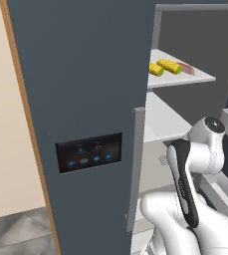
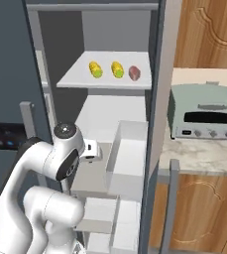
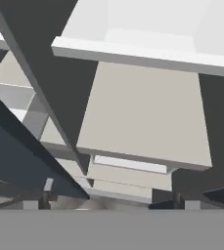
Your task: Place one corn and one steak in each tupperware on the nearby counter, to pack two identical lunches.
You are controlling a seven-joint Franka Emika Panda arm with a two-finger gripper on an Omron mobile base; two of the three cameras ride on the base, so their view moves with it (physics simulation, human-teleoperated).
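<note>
An open fridge fills the kitchen ahead, its dark door swung out at the right. Nearest, the gripper hangs low with jaws spread wide and empty, facing the lower shelves. Higher and farther back, two corn and one steak lie side by side on the top shelf. Beyond, right, a toaster oven sits on the counter. The reach upward looks tight; the arm could clip a shelf edge or the door.
</note>
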